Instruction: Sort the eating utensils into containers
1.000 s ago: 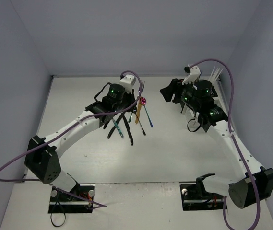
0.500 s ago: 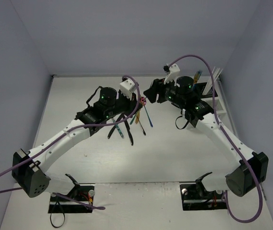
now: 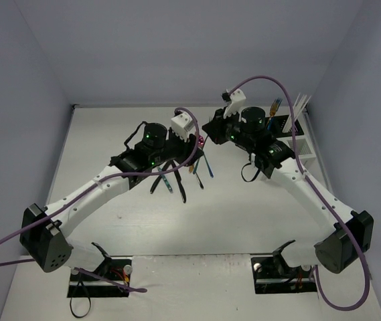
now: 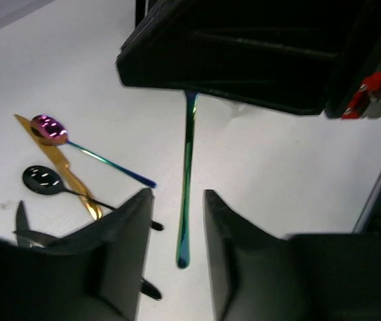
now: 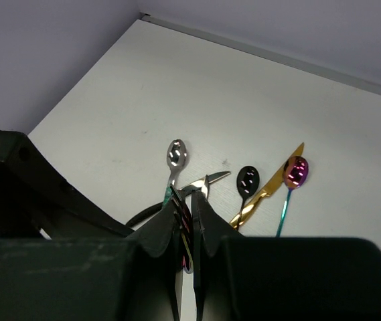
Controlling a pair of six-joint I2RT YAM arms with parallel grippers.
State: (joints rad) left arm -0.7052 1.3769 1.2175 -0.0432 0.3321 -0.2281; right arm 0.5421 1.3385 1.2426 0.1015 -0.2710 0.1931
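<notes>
Above counter [image 3: 90, 134], I see right pincer [image 5: 189, 204] pinching teal utensil [image 4: 187, 174]; left pincer [image 4: 177, 197] spread, fingers either side of its lower end.

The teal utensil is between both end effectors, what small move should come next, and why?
Probably pull the left end effector back: its fingers stand apart on either side of the teal utensil, while the right end effector is shut on its other end, so the handover looks complete.

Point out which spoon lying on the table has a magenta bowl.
The magenta spoon, rightmost in the right wrist view: teal handle, bowl overlapping the gold knife. The other two visible there are a silver spoon and a black spoon.
</notes>
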